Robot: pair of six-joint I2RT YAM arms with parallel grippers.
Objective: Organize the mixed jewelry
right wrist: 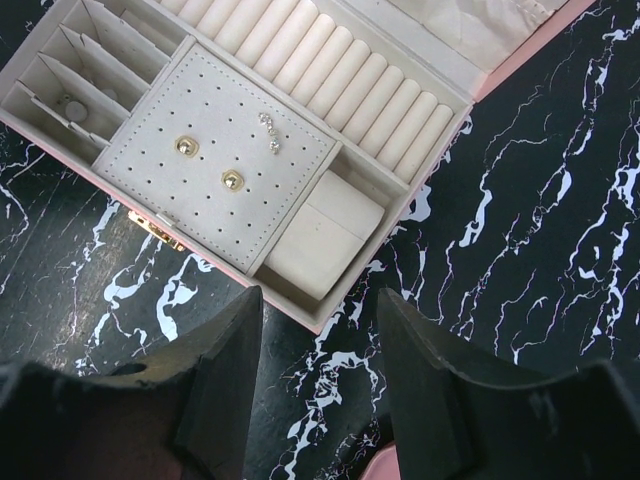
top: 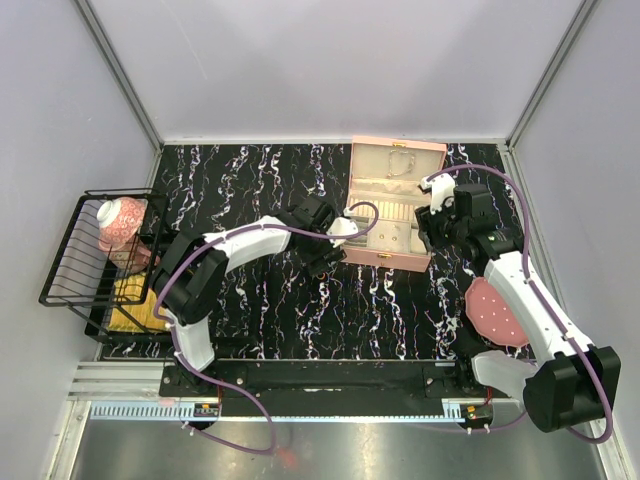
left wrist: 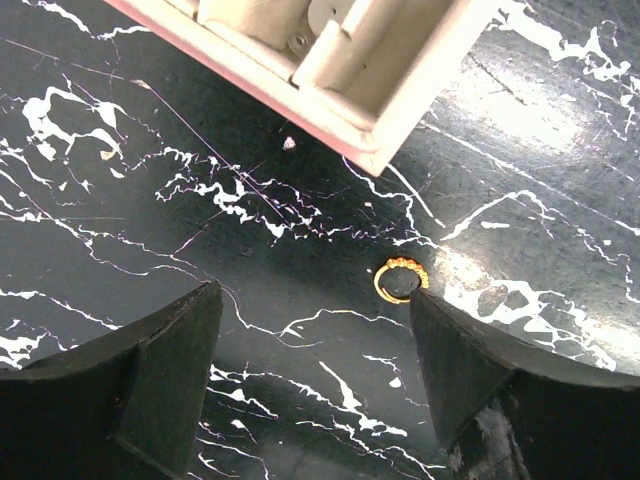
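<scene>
A black, white-veined marble-patterned bench point(top: 300, 320) fills the floor of the grey-walled cell. Towards 1 o'clock on it lies an open pink square compartmented jewellery box point(top: 372, 255), its lid laid back towards 12 o'clock and its cream lining showing a row of ring rolls, a perforated pad and narrow side slots. At 9 o'clock stands a black wire rack point(top: 70, 275) holding a pink-and-white patterned bowl point(top: 120, 220), with something yellow point(top: 135, 305) beneath it.

The left gripper point(left wrist: 312, 310) hangs over the bench at the box's 8 o'clock corner, its jaws wide apart with a small gold-orange ring on the marble between them. The right gripper point(right wrist: 318, 310) hangs at the box's 3 o'clock side, looking down on the near edge of the box, its jaws parted and clamped on nothing.

A round pink dotted disc point(top: 493, 310) lies flat at 4 o'clock on the bench, partly under the right arm.

In the left wrist view, the small gold-orange ring point(left wrist: 400, 279) lies flat on the bench outside the box, at 6 o'clock from the box's corner, just beside the tip of the finger on the view's right; whether they touch cannot be told.

Two gold studs point(right wrist: 184, 146) sit on the perforated pad, with tiny sparkling pieces point(right wrist: 270, 130) at their 2 o'clock.
</scene>
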